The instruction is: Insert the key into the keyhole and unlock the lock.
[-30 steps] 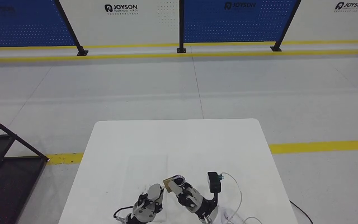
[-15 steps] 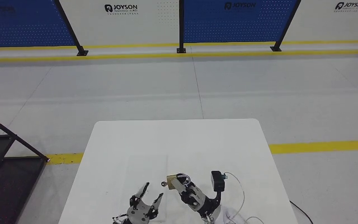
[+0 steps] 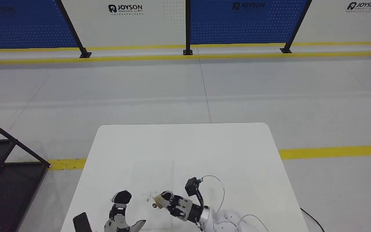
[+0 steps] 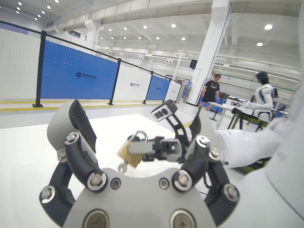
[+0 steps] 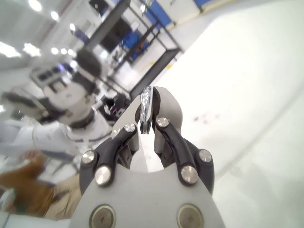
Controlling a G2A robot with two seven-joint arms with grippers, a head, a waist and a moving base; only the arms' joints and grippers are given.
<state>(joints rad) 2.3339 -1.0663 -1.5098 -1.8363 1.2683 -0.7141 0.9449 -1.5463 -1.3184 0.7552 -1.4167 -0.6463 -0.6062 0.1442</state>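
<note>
Worktop [image 3: 232, 151]: we are working over its near part.
Left hand [image 4: 139, 122]: we are holding it spread, apart from the lock [image 4: 130, 154].
Right hand [image 5: 149, 96]: we are pinching the lock's shackle.
Lock: hanging tilted.
Key [image 4: 122, 167]: sticking out of its bottom.

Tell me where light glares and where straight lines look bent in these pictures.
Left wrist view: ceiling lamps glare, and the fence rail bows as through a wide lens. Right wrist view: the lock glints between the jaws of the right gripper; the table glares white. Top view: even light, straight lines.
</note>
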